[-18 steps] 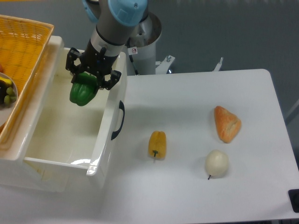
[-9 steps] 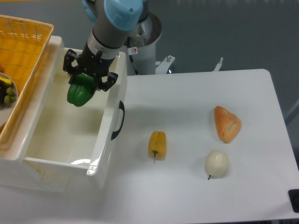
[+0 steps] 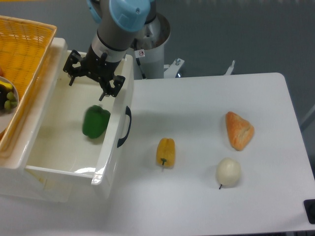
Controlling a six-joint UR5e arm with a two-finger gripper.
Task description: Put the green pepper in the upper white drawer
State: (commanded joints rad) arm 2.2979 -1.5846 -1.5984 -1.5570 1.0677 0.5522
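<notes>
Camera view, green pepper [image 3: 95, 121] lying inside the upper white drawer [image 3: 47, 174] near its handle side, gripper [image 3: 92, 81] above the pepper, fingers spread, empty.

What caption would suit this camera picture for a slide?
Green pepper lies inside the upper white drawer beneath the open tool.

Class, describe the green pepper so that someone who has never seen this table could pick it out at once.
Start at the big white drawer standing open at the left of the table, with a curved black handle on its front. Inside it, close to that front wall and below the open gripper, lies the green pepper. It is glossy dark green, unlike the smaller yellow pepper outside on the tabletop.
</notes>
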